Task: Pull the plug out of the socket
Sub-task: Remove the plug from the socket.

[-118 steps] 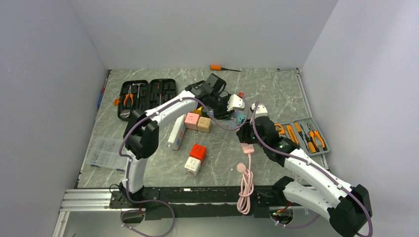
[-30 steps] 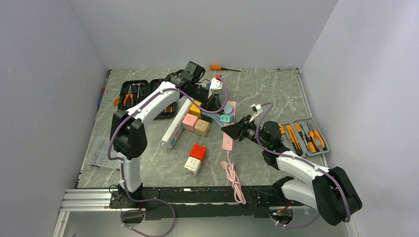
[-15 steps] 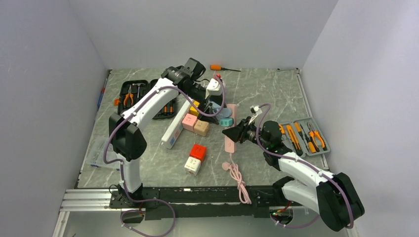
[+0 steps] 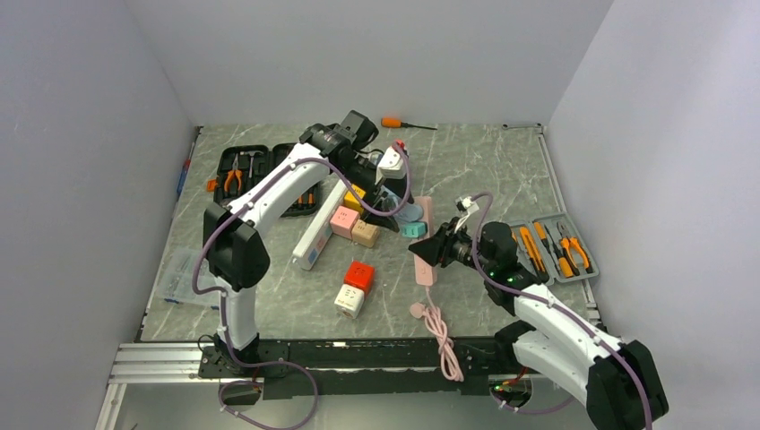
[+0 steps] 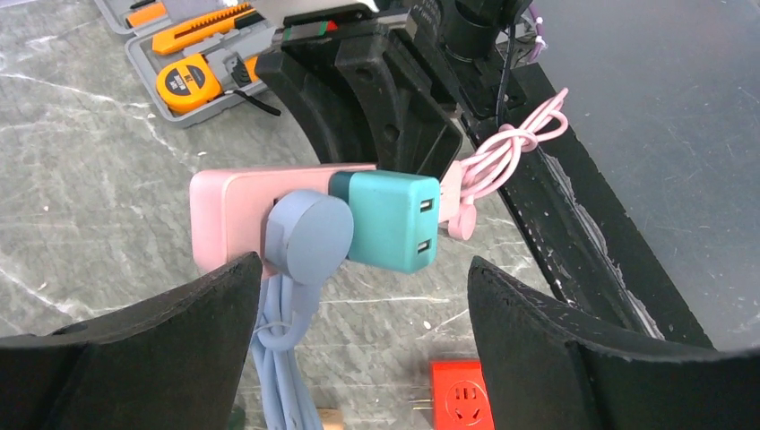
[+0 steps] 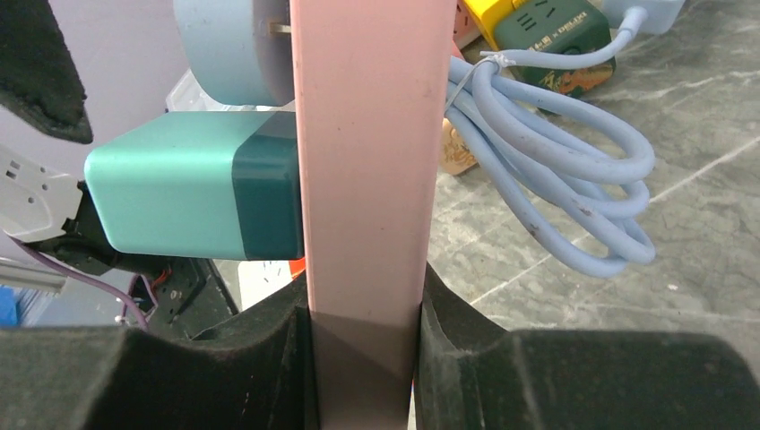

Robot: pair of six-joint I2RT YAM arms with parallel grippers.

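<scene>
The pink socket strip [image 6: 367, 134] stands on edge, and my right gripper [image 6: 366, 358] is shut on its lower end. A teal USB plug [image 6: 193, 197] and a round blue plug [image 6: 233, 49] stick out of its face; metal prongs show at the blue one. The blue cable [image 6: 556, 170] loops behind. In the left wrist view the strip [image 5: 228, 219], blue plug [image 5: 309, 235] and teal plug [image 5: 390, 219] lie just ahead of my open left gripper [image 5: 358, 331], which holds nothing. From above, the left gripper [image 4: 394, 193] hovers just left of the strip [image 4: 424, 271], close to the right gripper [image 4: 432, 250].
Coloured cube sockets [image 4: 357, 231], a red and white pair [image 4: 354, 287] and a white power strip [image 4: 318, 228] lie left of the pink strip. Tool cases sit at back left [image 4: 264, 175] and right [image 4: 547, 246]. An orange screwdriver [image 4: 394, 123] lies at the back. The pink cord [image 4: 439, 331] trails to the near edge.
My left gripper has gone from shut to wide open and stays above the plugs. The right gripper has carried the pink strip a little to the left; its cord has shifted.
</scene>
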